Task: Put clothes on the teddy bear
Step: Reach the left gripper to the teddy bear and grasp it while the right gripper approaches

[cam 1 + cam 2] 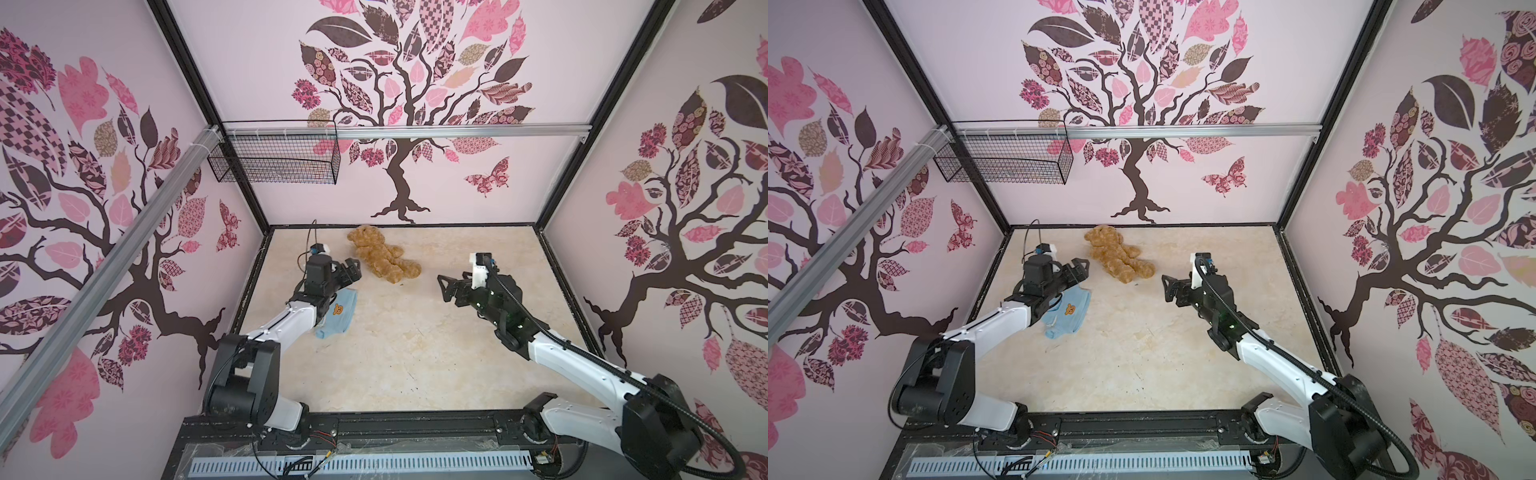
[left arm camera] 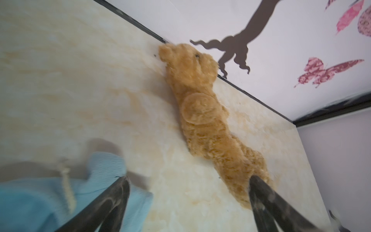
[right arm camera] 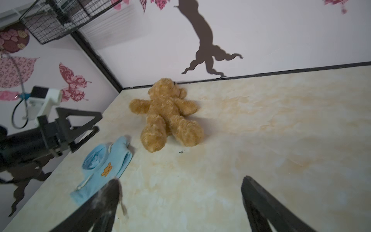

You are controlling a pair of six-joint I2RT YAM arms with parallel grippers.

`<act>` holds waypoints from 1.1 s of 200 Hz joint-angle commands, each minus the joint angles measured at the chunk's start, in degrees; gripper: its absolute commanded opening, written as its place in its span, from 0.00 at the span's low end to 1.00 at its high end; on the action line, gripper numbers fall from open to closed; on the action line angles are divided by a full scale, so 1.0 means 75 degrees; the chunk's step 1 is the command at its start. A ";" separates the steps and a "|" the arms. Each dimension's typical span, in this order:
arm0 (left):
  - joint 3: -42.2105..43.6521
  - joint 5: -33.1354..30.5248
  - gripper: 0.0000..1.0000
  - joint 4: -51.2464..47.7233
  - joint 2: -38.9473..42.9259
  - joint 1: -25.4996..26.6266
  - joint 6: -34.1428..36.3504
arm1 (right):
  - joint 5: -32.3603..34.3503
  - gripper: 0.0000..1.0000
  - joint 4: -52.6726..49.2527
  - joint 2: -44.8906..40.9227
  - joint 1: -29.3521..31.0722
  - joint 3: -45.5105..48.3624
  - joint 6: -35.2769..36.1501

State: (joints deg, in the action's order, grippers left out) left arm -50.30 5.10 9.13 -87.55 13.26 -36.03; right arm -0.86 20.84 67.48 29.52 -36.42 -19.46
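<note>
Top view | left claw (image 1: 356, 269) outstretched, wide, near teddy bear (image 1: 380, 253) | right claw (image 1: 441, 287) outstretched, wide

One teddy bear (image 1: 384, 255), one light blue shirt (image 1: 348, 302). One wire basket (image 1: 274, 158) too, plus two pincers: left pincer (image 1: 353, 268), right pincer (image 1: 444, 287).

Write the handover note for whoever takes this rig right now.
Left gripper: open, empty, above the far edge of the shirt, beside the legs of the bear.
Right gripper: open, empty, above the table, right of the bear, pointing toward it.
Bear: lying flat by the back wall, head toward it, bare.
Shirt: crumpled on the table, apart from the bear, patch up.
Done: nothing is on the bear yet.
Left: pick up the shirt and pull it over the bear.
</note>
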 commanded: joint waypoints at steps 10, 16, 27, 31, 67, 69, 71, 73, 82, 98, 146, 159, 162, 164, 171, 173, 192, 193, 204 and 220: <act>-0.1565 0.0401 0.96 -0.0637 -0.1224 0.0312 -0.0429 | -0.0612 0.97 0.0045 0.0398 0.0078 -0.0153 -0.0295; -0.1856 0.0441 0.97 -0.0744 -0.1513 0.0330 -0.0485 | -0.0633 0.98 0.0029 0.0386 0.0074 -0.0138 -0.0321; -0.2336 0.0456 0.97 -0.0939 -0.2018 0.0381 -0.0589 | -0.0606 0.98 0.0002 0.0312 0.0086 -0.0073 -0.0341; -0.2517 0.0473 0.97 -0.1039 -0.2190 0.0383 -0.0617 | -0.0585 0.98 -0.0023 0.0268 0.0085 -0.0047 -0.0344; -0.3701 0.0100 0.97 -0.1661 -0.3382 0.0441 -0.0699 | -0.0489 0.99 -0.0196 -0.0177 0.0091 0.0208 -0.0294; -0.3761 0.0071 0.97 -0.1712 -0.3434 0.0437 -0.0685 | -0.0478 0.99 -0.0199 -0.0198 0.0086 0.0220 -0.0289; -0.3817 0.0041 0.97 -0.1727 -0.3477 0.0436 -0.0681 | -0.0473 0.99 -0.0209 -0.0221 0.0093 0.0235 -0.0279; -0.3860 -0.0005 0.97 -0.1754 -0.3528 0.0436 -0.0672 | -0.0471 0.99 -0.0220 -0.0235 0.0095 0.0238 -0.0277; -0.4083 -0.0058 0.97 -0.1788 -0.3761 0.0436 -0.0648 | -0.0471 0.99 -0.0242 -0.0305 0.0094 0.0294 -0.0271; -0.4576 0.0006 0.97 -0.1853 -0.4222 0.0436 -0.0580 | -0.0468 1.00 -0.0269 -0.0349 0.0089 0.0349 -0.0253; -0.5661 0.0643 0.83 -0.1828 -0.5411 0.0447 -0.0554 | -0.0469 1.00 -0.0415 -0.0325 0.0092 0.0380 -0.0225; -0.5530 0.0925 0.73 -0.1419 -0.5386 0.0447 -0.0566 | -0.0329 1.00 -0.0576 -0.0378 0.0088 0.0343 -0.0147; -0.5475 0.0985 0.70 -0.1299 -0.5352 0.0447 -0.0550 | -0.0286 1.00 -0.0599 -0.0389 0.0094 0.0336 -0.0132; -0.5429 0.1045 0.69 -0.1223 -0.5330 0.0447 -0.0545 | -0.0238 1.00 -0.0644 -0.0411 0.0095 0.0323 -0.0103; -0.5239 0.1230 0.63 -0.0854 -0.5197 0.0446 -0.0491 | -0.0125 1.00 -0.0744 -0.0457 0.0091 0.0303 -0.0056; -0.5177 0.1285 0.61 -0.0751 -0.5151 0.0441 -0.0475 | -0.0070 1.00 -0.0786 -0.0480 0.0086 0.0288 -0.0030; -0.4153 0.1996 0.49 0.0975 -0.4486 0.0436 -0.0324 | 0.0232 1.00 -0.1138 -0.0670 0.0084 0.0134 0.0090; -0.4096 0.2035 0.49 0.1063 -0.4446 0.0442 -0.0321 | 0.0232 1.00 -0.1138 -0.0670 0.0084 0.0134 0.0090; -0.3274 0.2538 0.46 0.2328 -0.3900 0.0436 -0.0277 | 0.0302 1.00 -0.1362 -0.0784 0.0071 0.0006 0.0166; -0.1977 0.3013 0.38 0.4179 -0.3107 0.0458 -0.0433 | 0.0184 1.00 -0.1683 -0.0930 0.0007 -0.0228 0.0177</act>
State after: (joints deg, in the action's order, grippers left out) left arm -76.20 18.85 14.50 -120.07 16.40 -39.35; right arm -0.67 12.93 63.70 29.91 -33.58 -19.46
